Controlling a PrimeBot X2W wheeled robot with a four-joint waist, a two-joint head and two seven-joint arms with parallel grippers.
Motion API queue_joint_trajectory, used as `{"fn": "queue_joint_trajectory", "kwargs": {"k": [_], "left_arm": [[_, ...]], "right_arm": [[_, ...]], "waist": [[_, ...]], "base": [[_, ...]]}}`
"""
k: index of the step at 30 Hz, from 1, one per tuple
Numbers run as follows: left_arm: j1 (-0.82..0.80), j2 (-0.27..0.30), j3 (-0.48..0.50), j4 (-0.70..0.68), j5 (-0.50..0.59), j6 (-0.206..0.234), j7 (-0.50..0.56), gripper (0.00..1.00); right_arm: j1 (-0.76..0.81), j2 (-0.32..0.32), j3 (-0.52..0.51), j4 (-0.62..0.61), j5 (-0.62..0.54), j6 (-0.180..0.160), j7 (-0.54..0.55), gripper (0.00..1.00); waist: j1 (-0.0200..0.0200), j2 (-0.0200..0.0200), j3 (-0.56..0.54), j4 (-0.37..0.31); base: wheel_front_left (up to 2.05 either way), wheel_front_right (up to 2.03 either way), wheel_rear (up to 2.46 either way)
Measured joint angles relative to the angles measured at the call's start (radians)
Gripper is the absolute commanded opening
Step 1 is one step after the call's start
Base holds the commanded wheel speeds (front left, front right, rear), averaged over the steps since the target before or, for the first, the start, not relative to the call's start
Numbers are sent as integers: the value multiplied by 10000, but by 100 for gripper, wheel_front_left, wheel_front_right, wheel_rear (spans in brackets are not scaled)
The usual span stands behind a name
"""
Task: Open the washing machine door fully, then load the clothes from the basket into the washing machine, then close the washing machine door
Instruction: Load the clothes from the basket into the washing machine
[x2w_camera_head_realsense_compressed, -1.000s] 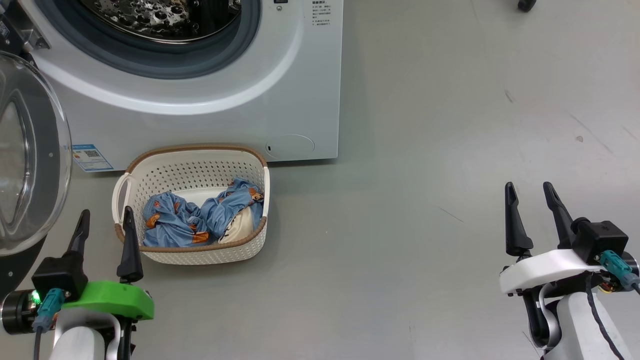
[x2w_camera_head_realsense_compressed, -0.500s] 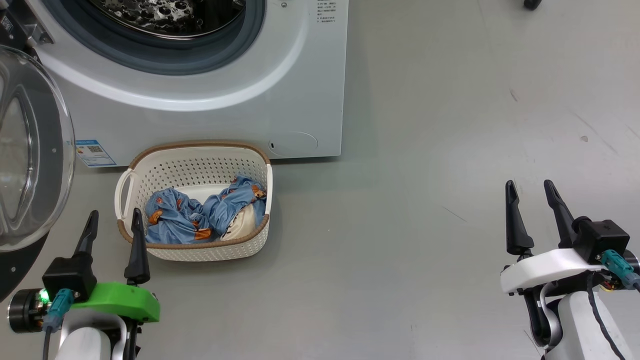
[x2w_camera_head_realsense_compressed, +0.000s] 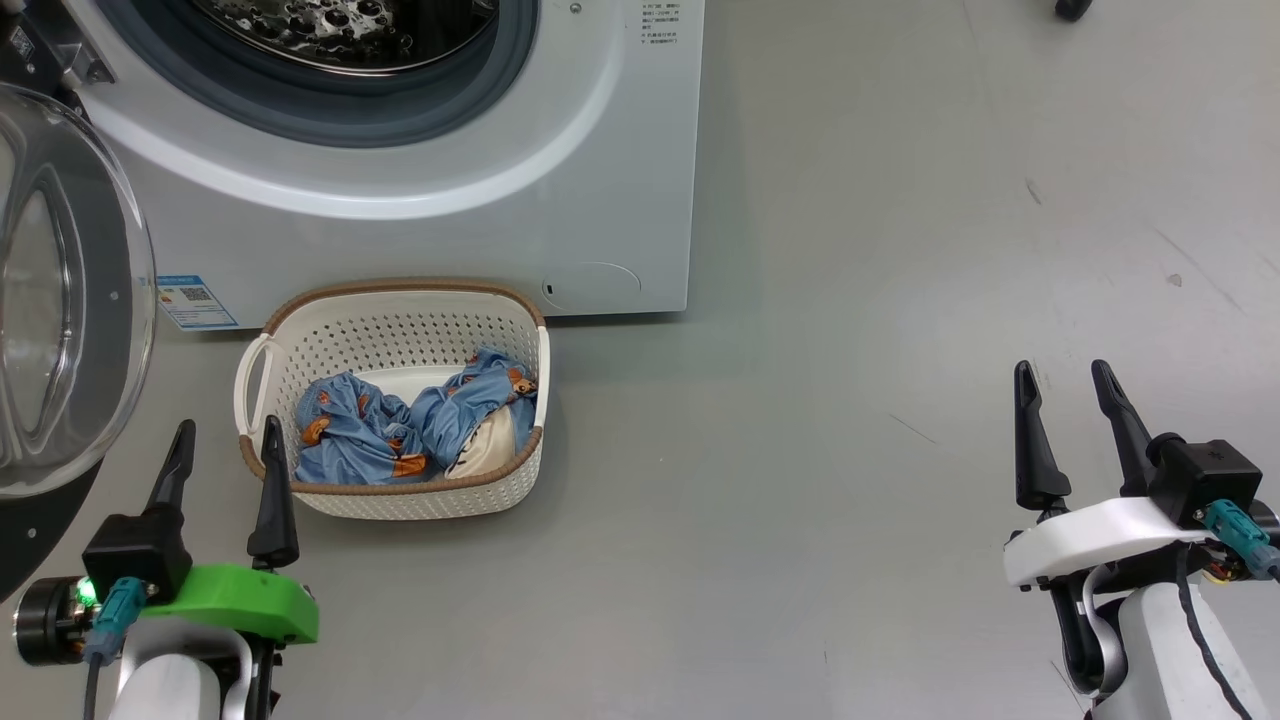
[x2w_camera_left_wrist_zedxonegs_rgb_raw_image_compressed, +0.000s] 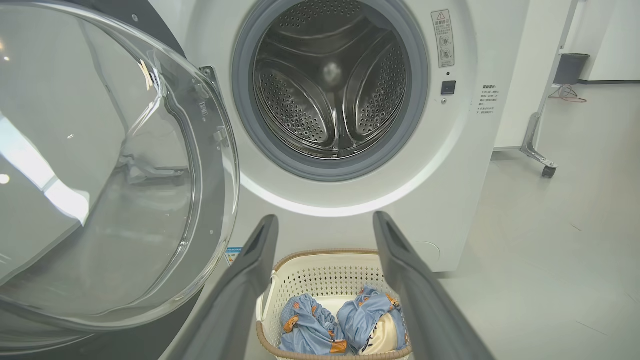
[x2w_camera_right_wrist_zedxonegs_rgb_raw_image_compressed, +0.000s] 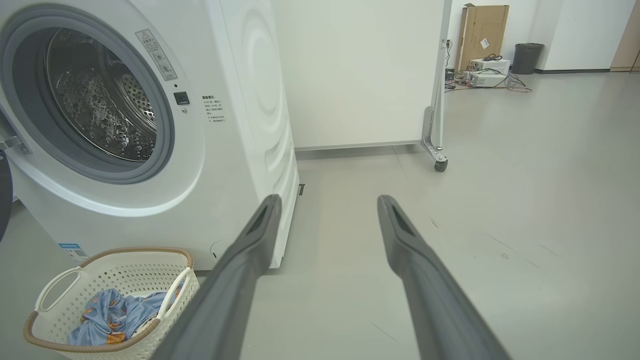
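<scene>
The white washing machine (x2w_camera_head_realsense_compressed: 420, 240) stands ahead with its drum mouth (x2w_camera_left_wrist_zedxonegs_rgb_raw_image_compressed: 330, 85) uncovered. Its door (x2w_camera_head_realsense_compressed: 70, 300), clear glass in a black rim, hangs swung out to the left (x2w_camera_left_wrist_zedxonegs_rgb_raw_image_compressed: 110, 175). On the floor in front sits the cream basket (x2w_camera_head_realsense_compressed: 400, 500) with brown rim, holding the blue bear-print clothes (x2w_camera_head_realsense_compressed: 410, 430). My left gripper (x2w_camera_head_realsense_compressed: 228, 440) is open and empty just left of the basket's near corner. My right gripper (x2w_camera_head_realsense_compressed: 1063, 380) is open and empty over bare floor, far right of the basket. The basket (x2w_camera_right_wrist_zedxonegs_rgb_raw_image_compressed: 50, 320) and clothes (x2w_camera_right_wrist_zedxonegs_rgb_raw_image_compressed: 115, 315) also show at the right wrist view's lower left.
Grey floor (x2w_camera_head_realsense_compressed: 850, 300) stretches to the right of the machine. A white wheeled partition (x2w_camera_right_wrist_zedxonegs_rgb_raw_image_compressed: 370, 75) stands behind the machine, with its caster (x2w_camera_right_wrist_zedxonegs_rgb_raw_image_compressed: 440, 165) on the floor. A cardboard box (x2w_camera_right_wrist_zedxonegs_rgb_raw_image_compressed: 482, 30), bin (x2w_camera_right_wrist_zedxonegs_rgb_raw_image_compressed: 527, 57) and cables sit far back.
The whole head picture has shifted slightly right and up, so the camera moved. Both grippers keep the same open stance; the left one sits a little lower in view.
</scene>
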Motion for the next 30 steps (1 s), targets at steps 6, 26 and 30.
{"fn": "queue_joint_trajectory", "kwargs": {"k": [6,26,30], "left_arm": [[2,0,-8,15,0,0,0,100],[0,-6,-6,81,29,-2,0,100],[-7,-13,0,79,29,-8,0,100]], "right_arm": [[14,4,-4,6,0,0,0,100],[19,15,-12,-2,2,0,0,100],[19,19,-17,-4,2,0,0,100]], "waist": [[0,0,18,22],[0,0,223,119],[0,0,295,138]], "base": [[0,0,0],[2,-2,0],[31,-31,0]]}}
